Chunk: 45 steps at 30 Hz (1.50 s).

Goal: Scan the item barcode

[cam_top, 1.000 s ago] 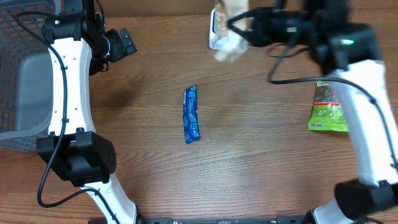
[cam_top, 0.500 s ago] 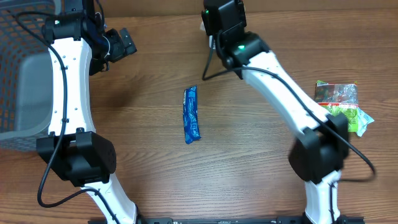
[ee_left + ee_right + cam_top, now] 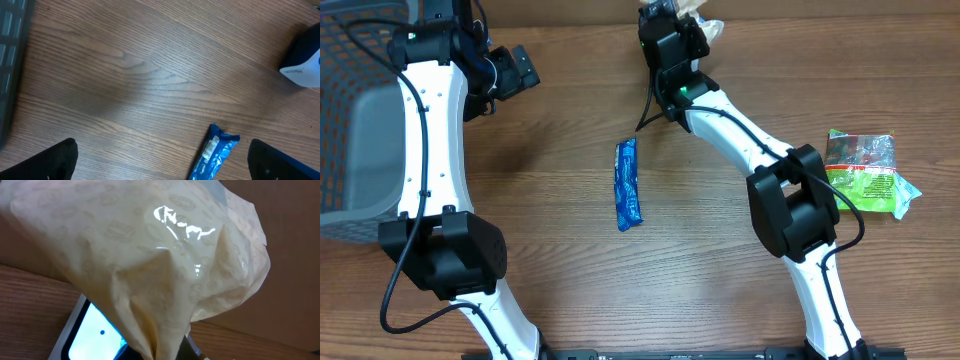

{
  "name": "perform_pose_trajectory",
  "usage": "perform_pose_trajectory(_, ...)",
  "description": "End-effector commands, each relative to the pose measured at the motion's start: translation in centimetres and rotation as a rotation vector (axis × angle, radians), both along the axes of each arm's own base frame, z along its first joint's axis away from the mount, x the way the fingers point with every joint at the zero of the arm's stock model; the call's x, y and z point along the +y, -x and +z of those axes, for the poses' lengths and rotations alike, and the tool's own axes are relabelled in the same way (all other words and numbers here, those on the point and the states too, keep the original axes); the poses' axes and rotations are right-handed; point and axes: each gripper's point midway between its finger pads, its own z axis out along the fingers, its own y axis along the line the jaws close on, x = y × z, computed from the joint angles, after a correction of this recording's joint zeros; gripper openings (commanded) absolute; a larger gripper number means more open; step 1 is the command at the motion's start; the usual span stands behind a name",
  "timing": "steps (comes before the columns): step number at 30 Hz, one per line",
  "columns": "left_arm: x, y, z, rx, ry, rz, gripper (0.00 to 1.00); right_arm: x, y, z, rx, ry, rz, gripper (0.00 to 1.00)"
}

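A cream packet (image 3: 150, 265) is gripped by the right claw (image 3: 682, 20) at the counter's (image 3: 720, 290) far edge, above a white scanner (image 3: 92, 335). The left claw (image 3: 523, 66) is held wide, empty.

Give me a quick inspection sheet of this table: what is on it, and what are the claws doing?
Surface: wood-grain table, no spills seen.
Job's things: cream bag held above a lit scanner.
Clutter: blue wrapped bar mid-table; green packet on the right arm's side.
Claws: left claw open, empty; right claw shut on the cream bag.
Cables: black cable looping off the right arm.
Surroundings: wire basket beside the left arm.
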Motion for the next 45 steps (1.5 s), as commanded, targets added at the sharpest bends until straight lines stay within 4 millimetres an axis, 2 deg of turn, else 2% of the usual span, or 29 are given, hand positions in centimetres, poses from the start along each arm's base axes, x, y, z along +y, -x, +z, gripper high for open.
perform_pose_trajectory(1,-0.2,-0.1,-0.2,0.002,-0.005,-0.025,1.0,-1.1,-0.9,1.2,-0.027,-0.018,0.006,0.04)
perform_pose_trajectory(11,-0.2,-0.1,-0.2,0.002,-0.004,-0.025,1.0,-1.0,-2.2,0.3,0.014,-0.085,0.131,0.04)
perform_pose_trajectory(25,-0.2,-0.1,-0.2,0.002,-0.005,-0.025,1.0,0.1,-1.6,-1.7,0.108,-0.092,0.223,0.04)
perform_pose_trajectory(35,-0.2,-0.1,-0.2,0.002,-0.005,-0.025,1.0,0.0,-1.6,-1.6,0.112,-0.037,0.242,0.04)
perform_pose_trajectory(39,-0.2,-0.1,-0.2,0.002,-0.004,-0.025,1.0,0.9,-1.1,0.4,0.084,-0.053,0.255,0.04)
perform_pose_trajectory(41,-0.2,-0.1,-0.2,0.002,-0.005,-0.025,1.0,1.3,-0.6,2.0,0.065,-0.09,0.254,0.04)
perform_pose_trajectory(45,-0.2,-0.1,-0.2,0.002,-0.005,-0.025,1.0,2.4,1.8,6.5,0.076,-0.235,0.299,0.04)
